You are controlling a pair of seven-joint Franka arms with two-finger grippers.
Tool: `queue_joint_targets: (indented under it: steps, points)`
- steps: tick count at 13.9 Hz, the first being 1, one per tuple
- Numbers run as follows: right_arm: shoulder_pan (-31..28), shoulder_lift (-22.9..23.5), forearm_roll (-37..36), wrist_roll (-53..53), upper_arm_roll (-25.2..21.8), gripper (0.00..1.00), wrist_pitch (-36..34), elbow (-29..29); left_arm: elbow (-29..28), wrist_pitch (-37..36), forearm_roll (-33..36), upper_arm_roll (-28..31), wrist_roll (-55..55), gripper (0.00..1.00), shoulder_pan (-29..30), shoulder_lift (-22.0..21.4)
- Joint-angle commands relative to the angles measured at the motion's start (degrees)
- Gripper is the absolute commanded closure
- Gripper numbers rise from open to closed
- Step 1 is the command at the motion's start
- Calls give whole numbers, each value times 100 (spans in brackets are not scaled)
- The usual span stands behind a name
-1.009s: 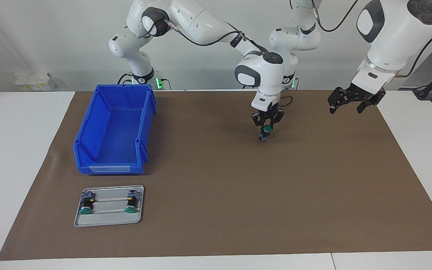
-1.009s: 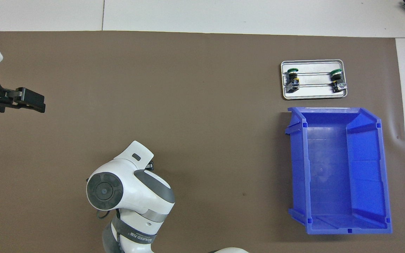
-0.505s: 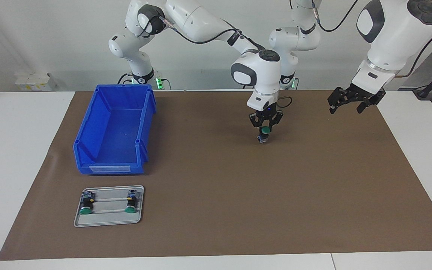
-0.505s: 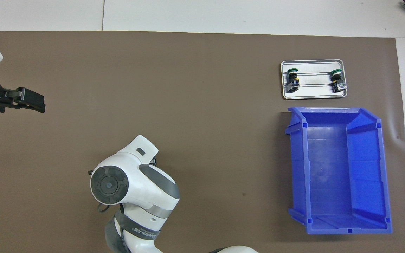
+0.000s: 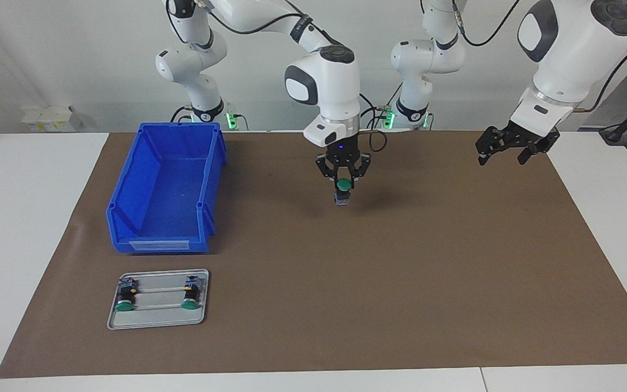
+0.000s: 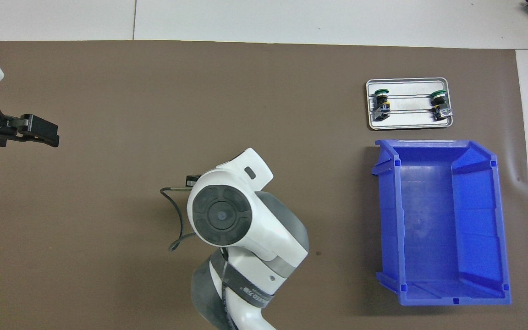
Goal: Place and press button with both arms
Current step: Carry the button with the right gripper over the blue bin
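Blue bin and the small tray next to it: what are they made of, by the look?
Blue bin: likely moulded plastic, one even saturated blue, semi-gloss, with moulded ribs and a label slot.
Tray: likely sheet metal, perhaps aluminium, pale silver-grey, rolled rim, soft sheen. It could be painted plastic; the look leaves that open.

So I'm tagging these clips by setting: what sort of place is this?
Most likely a robotics lab or test bench: a brown mat covers a white table, with a blue bin and a metal tray of spare push-buttons laid out before two arms.
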Motion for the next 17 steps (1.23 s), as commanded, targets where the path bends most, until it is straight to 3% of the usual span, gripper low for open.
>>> queue_joint_targets:
  steps: [1, 5, 8, 14, 17]
  points:
    - [-496, -644, -58, 86, 79, 100, 41, -619, -202, 51, 106, -45, 48, 0, 67, -166]
    - [-1252, -1373, 12, -701, 79, 100, -449, -1015, -202, 51, 106, -45, 48, 0, 58, -166]
    - [-2051, -1629, 284, -1756, 70, 100, -794, -1024, -202, 51, 106, -45, 48, 0, 58, -166]
    - [-3598, -1524, 908, -4094, 61, 100, -768, -1024, -202, 51, 106, -45, 48, 0, 58, -166]
    - [-4047, -1279, 1110, -4335, 61, 100, -750, -1024, -202, 51, 106, -45, 48, 0, 58, -166]
